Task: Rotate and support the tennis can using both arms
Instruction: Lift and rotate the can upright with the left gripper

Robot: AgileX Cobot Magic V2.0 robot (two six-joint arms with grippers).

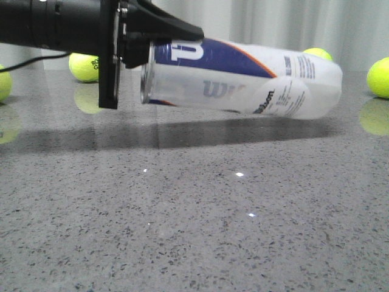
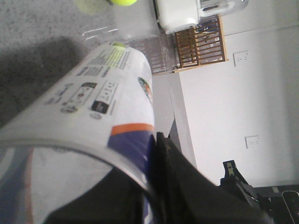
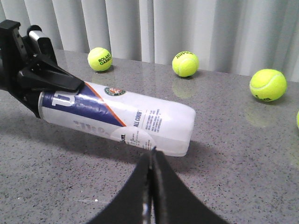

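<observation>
The tennis can (image 1: 243, 79) is held roughly level just over the grey table, its silver-rimmed open end to the left and its closed end to the right. My left gripper (image 1: 149, 48) is shut on the rim end: one finger (image 1: 176, 30) lies on the navy label outside, and the other appears to be inside the can. The left wrist view shows the can (image 2: 103, 102) close up against my left gripper (image 2: 149, 186). My right gripper (image 3: 152, 154) is shut and empty, its tips well short of the can (image 3: 131, 116). It is out of the front view.
Yellow-green tennis balls lie at the back of the table: two at the left (image 1: 85, 66), one behind the can (image 1: 319, 55), one at the right edge (image 1: 380, 77). They also show in the right wrist view (image 3: 185, 64). A curtain hangs behind.
</observation>
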